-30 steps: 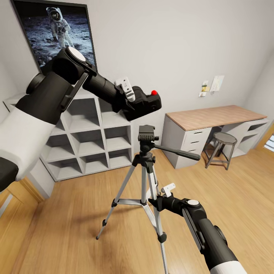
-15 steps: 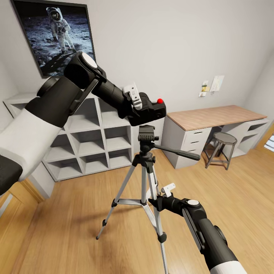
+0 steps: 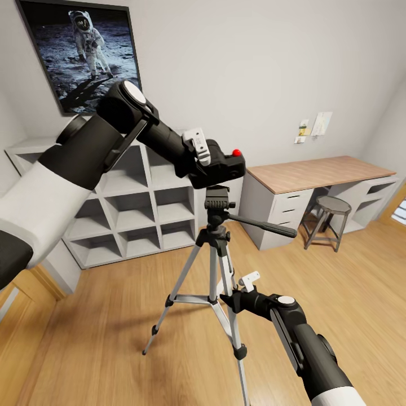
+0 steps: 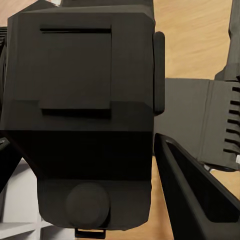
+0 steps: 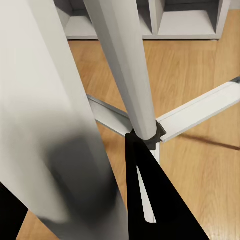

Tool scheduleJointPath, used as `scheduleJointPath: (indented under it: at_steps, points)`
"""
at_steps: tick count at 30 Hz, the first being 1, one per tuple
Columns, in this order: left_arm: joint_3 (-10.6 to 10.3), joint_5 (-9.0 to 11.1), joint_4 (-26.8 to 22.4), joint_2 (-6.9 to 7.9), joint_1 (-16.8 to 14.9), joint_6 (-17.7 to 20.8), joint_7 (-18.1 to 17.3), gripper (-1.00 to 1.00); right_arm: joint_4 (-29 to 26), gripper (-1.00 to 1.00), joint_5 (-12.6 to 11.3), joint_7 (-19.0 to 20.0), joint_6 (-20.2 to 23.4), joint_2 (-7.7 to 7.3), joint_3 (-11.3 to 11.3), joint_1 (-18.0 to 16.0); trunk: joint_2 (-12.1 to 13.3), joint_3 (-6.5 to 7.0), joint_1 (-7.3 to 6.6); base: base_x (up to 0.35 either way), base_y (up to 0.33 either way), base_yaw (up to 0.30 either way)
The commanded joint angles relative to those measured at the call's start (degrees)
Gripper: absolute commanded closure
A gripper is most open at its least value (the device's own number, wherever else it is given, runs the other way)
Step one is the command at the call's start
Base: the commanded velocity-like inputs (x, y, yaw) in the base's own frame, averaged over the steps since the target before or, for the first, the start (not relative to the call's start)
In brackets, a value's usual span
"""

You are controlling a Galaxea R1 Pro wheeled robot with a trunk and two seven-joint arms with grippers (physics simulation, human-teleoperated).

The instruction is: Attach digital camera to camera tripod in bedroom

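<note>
Since a second ago the left arm has carried the digital camera (image 3: 221,164) rightward and lower, so it now sits just above the black head of the camera tripod (image 3: 217,237), nearly touching it. The left gripper (image 3: 204,153) is clamped on the camera's back end, its white bracket showing at the top. In the left wrist view the camera's black body (image 4: 82,115) looms close, with the tripod head (image 4: 200,125) just beside it over the plank floor. The right gripper (image 3: 237,290) sits low against the tripod's silver legs; whether it is closed on a leg I cannot tell. The right wrist view shows a leg (image 5: 125,65) and the centre brace close up. Behind stand a white cube shelf (image 3: 132,211), a desk (image 3: 316,175), a stool (image 3: 329,217) and an astronaut poster (image 3: 79,48).
</note>
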Motion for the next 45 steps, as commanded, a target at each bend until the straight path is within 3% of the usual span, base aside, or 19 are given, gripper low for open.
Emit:
scheduleJointPath:
  at_steps: [1,4,5,10,19,32,33,39,45]
  points:
    - [-0.11,-0.52,-0.08,0.04,-0.09,0.32,-0.51,1.0,4.05,1.0,3.3,0.37,-0.59,0.01,-0.19,-0.06,-0.1,-0.13,0.05,0.0,0.0,0.0]
    - [-1.2,-0.54,-0.14,0.04,-0.1,0.32,-0.52,1.0,4.05,1.0,3.3,0.36,-0.59,0.0,-0.19,-0.06,-0.1,-0.13,0.05,0.0,0.0,0.0]
    - [-2.59,-0.63,-0.1,0.04,-0.11,0.3,-0.47,1.0,4.06,1.0,3.24,0.37,-0.59,0.01,-0.19,-0.06,-0.1,-0.13,0.05,0.0,0.0,0.0]
    - [-2.78,-0.91,-0.09,-0.04,-0.07,0.24,-0.41,1.0,4.05,1.0,3.22,0.37,-0.59,0.02,-0.19,-0.06,-0.1,-0.13,0.05,0.0,0.0,0.0]
    - [-5.96,-1.02,-0.11,-0.33,-0.12,0.31,-0.18,1.0,4.05,1.0,3.23,0.37,-0.59,-0.02,-0.19,-0.06,-0.1,-0.13,0.05,0.0,0.0,0.0]
    - [-6.44,-1.07,-0.17,-0.31,-0.1,0.32,-0.16,1.0,4.05,1.0,3.28,0.37,-0.59,0.01,-0.19,-0.06,-0.1,-0.13,0.05,0.0,0.0,0.0]
    - [-1.36,-0.55,-0.5,-0.61,0.04,0.3,-0.45,1.0,0.25,1.0,0.7,0.46,0.33,0.24,-0.25,0.26,-0.1,-0.1,0.04,0.0,0.0,0.0]
    - [-0.18,-0.08,-1.2,-0.69,0.06,0.18,-1.1,1.0,0.03,1.0,0.73,0.48,-0.2,0.33,-0.27,0.82,-0.1,-0.1,0.04,0.0,0.0,0.0]
    - [1.76,0.82,-2.34,-1.87,0.04,0.18,-2.76,1.0,-0.25,1.0,0.29,0.53,-0.15,-0.43,0.0,0.97,-0.1,-0.1,0.04,0.0,0.0,0.0]
